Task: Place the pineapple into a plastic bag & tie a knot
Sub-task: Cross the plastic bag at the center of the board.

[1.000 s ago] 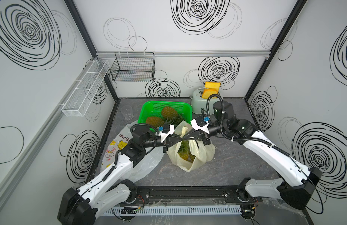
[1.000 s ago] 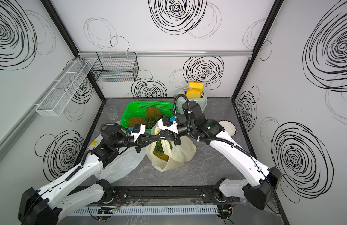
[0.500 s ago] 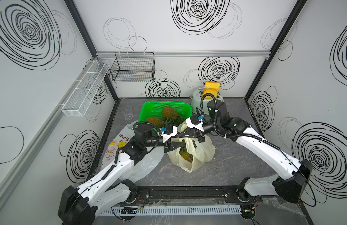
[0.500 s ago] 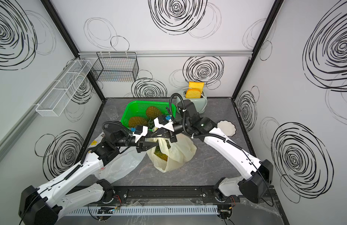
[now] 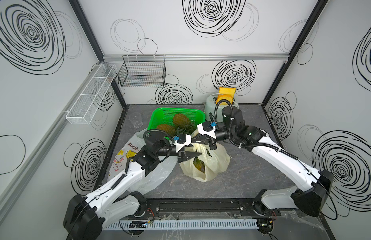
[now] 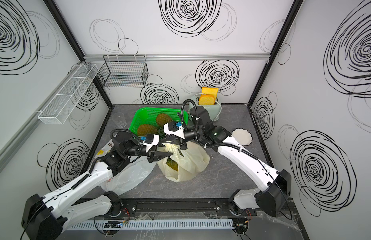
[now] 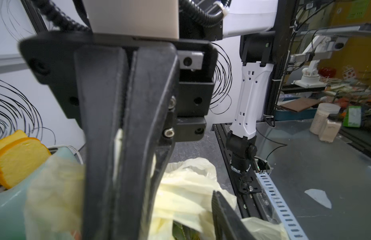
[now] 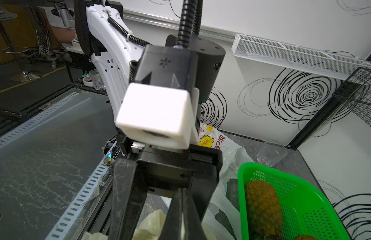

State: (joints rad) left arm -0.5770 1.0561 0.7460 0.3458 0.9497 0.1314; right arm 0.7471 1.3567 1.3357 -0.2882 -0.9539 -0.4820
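In both top views the pale yellow plastic bag (image 5: 216, 163) sits at frame centre on the grey tabletop (image 5: 253, 176), just below the green basket (image 5: 159, 116), the pineapple (image 5: 198, 164) inside its open mouth, its top edge pinched by the closed right gripper (image 5: 194, 142), the left gripper (image 5: 193, 150) alongside, jaws partly apart.

The plastic bag (image 5: 216, 162) is thin, crinkled, half-sheer cream film, the basket (image 5: 162, 116) is glossy green perforated plastic holding rough, scaly pineapples (image 5: 181, 120), the tabletop (image 5: 253, 172) is matt grey with stone-like veining, the black rack (image 5: 142, 72) is bare wire, the white rack (image 5: 91, 91) is fine mesh, and the arm shells (image 5: 282, 158) are smooth white plastic.
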